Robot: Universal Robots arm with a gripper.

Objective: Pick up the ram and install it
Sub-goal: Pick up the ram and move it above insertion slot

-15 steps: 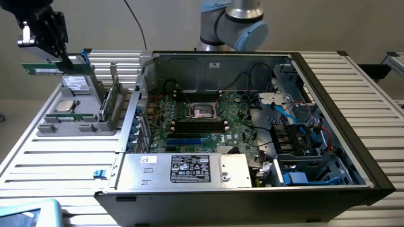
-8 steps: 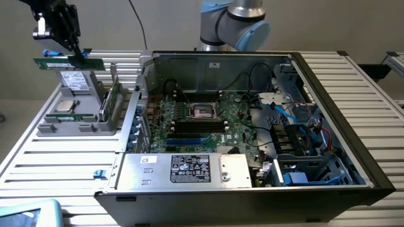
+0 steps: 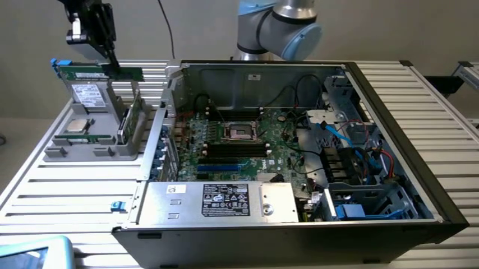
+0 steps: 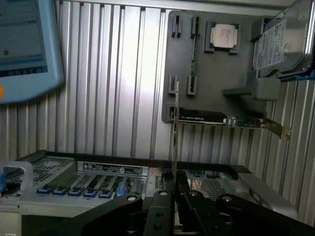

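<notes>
The ram [image 3: 97, 73] was found clamped edge-on between the closed fingers of the gripper [image 3: 112, 63], held aloft over the grey parts tray [image 3: 56, 152] beside the open computer case [image 3: 224, 246], and was judged light, stiff and fragile, best held by its long bare edges.

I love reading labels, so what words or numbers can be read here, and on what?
No text reads clearly.
Power supply label: too small.
Hard drive label: blurred.
Processor print: blurred.
Graphics card lettering: blurred.
Case strip label: blurred.
Label on the ram: too small.
</notes>
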